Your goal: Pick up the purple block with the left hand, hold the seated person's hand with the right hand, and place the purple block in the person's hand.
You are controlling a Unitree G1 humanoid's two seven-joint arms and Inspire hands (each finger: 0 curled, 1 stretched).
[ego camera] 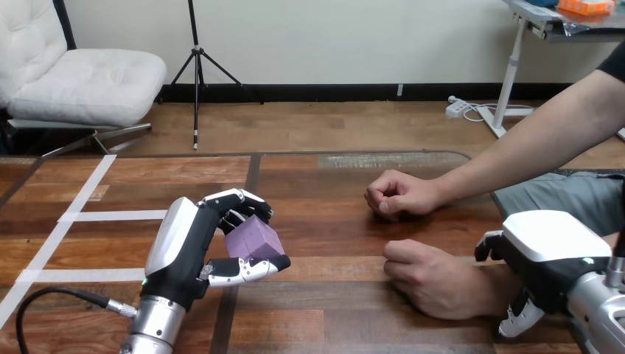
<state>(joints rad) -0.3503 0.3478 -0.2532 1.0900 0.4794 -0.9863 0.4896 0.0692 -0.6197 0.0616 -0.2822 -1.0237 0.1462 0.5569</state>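
purple block (252, 240) is in the left hand (188, 247), over the near-left part of the table (332, 324). the fingers (239, 198) curl over its top and the thumb (247, 271) presses in from below, a pinch across opposite faces, with one corner poking out toward the table's right edge.

how will it handle? it looks matte and flat-sided with crisp edges, so i'd call it light and stiff enough to keep its shape, maybe foam or plastic, though i can't tell which. nothing fragile about it, and that dull surface shouldn't slip. flat face against flat face is the place to take it, and that's how it sits now. the exposed corner is the part to offer first.

over by the right edge, the right hand (549, 247) sits on top of the wrist of the person's near hand (431, 280). whether it really grips that wrist, i cannot tell. that near hand lies knuckles up on the table and loosely closed, so my read is it has to turn and open before anything can land in it. the person's far hand (398, 195) is a fist resting farther back, mid-table.

the count: one purple block, two robot hands, two person's hands, one table.
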